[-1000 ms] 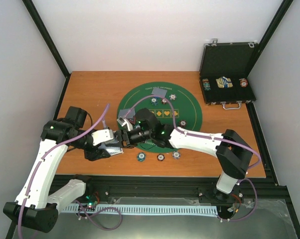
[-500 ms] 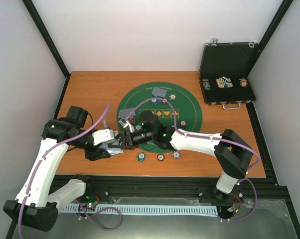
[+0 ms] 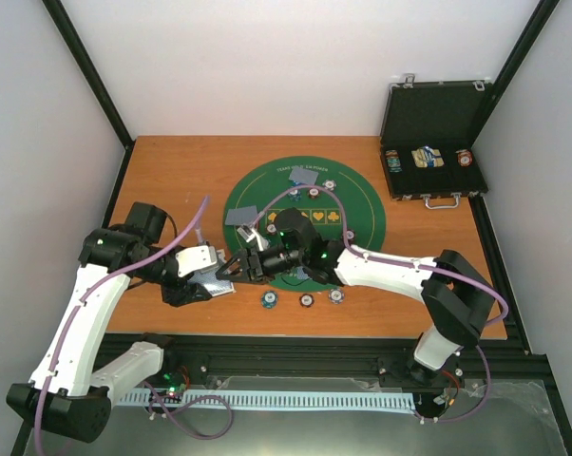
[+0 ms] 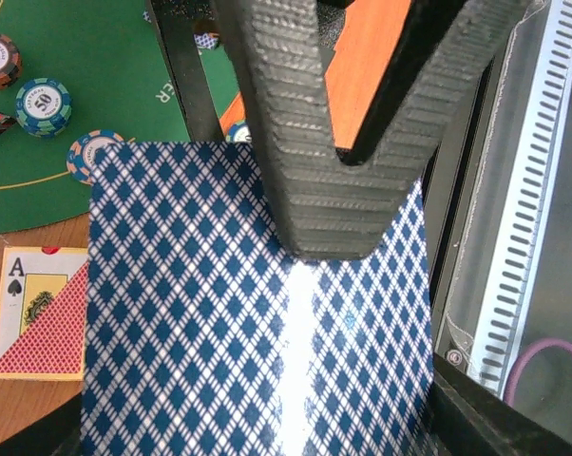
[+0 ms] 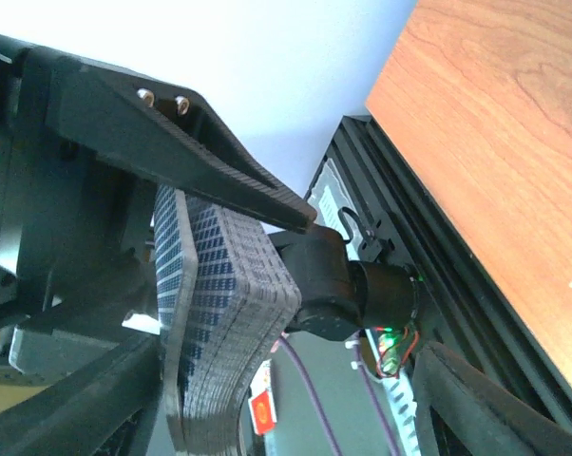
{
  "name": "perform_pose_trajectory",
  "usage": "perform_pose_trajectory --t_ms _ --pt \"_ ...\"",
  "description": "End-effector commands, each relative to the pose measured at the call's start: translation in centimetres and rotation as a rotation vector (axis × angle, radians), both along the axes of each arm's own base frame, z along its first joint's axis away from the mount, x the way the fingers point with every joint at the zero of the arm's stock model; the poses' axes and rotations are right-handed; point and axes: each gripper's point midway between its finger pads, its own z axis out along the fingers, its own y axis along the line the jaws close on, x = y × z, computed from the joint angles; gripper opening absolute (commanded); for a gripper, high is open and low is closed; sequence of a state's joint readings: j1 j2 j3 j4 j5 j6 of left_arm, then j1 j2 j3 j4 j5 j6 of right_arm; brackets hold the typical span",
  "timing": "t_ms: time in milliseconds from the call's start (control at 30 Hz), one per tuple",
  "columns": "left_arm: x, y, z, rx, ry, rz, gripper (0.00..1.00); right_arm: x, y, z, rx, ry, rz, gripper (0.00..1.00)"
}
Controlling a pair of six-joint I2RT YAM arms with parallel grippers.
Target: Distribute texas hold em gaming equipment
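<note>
— The right pincer (image 3: 238, 269) is at the deck, which is held up at its tips.
— Its state?
— Spread wide over the deck (image 4: 219, 361); the left pincer (image 3: 217, 282) clamps that deck between its fingers

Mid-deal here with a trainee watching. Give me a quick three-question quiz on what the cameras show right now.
1. True or false: the black case's lid is shut.
2. What is the left gripper clamping? A) a loose chip B) the deck of cards C) the case handle
3. In the top view, how many poker chips lie in the row nearest the arm bases?
Key: 1 false, the black case stands open; 2 B; 3 three.
</note>
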State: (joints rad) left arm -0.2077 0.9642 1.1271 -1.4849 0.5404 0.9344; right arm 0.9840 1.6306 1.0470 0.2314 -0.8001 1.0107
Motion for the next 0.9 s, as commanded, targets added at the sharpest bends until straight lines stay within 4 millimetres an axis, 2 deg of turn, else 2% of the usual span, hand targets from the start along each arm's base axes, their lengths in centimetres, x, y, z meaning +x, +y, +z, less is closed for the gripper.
perform_pose_trajectory --t_ms 0,100,233,433,567,733,867 --pt "0.1 -0.7 1.8 -0.055 -0.040 -0.006 0.11 -1.1 0.5 1.3 0.044 -0.025 0.048 0.74" --pt "0.1 -0.8 1.8 -0.060 -0.038 -0.004 0.11 -2.1 1.7 1.7 0.062 -0.023 0.096 0.75" --pt "-0.1 -0.8 1.9 -0.066 -0.040 -0.010 0.11 -2.1 2.6 2.1 0.109 0.005 0.114 0.74" --pt "-0.3 -0.9 2.4 -0.075 -0.047 -0.018 0.11 -1.5 3.3 1.0 0.081 0.028 0.109 0.69" --pt "-0.3 -1.0 2.8 -0.084 -0.061 -0.020 0.11 -0.5 2.5 -1.1 0.034 0.057 0.071 0.63" --pt "-0.2 -1.0 3.0 -0.086 -0.062 -0.020 0.11 0.9 0.7 -3.7 -0.025 0.084 0.018 0.55" --pt "-0.3 -1.1 3.0 -0.088 -0.064 -0.022 0.11 0.9 -0.3 -4.5 -0.062 0.073 0.002 0.46"
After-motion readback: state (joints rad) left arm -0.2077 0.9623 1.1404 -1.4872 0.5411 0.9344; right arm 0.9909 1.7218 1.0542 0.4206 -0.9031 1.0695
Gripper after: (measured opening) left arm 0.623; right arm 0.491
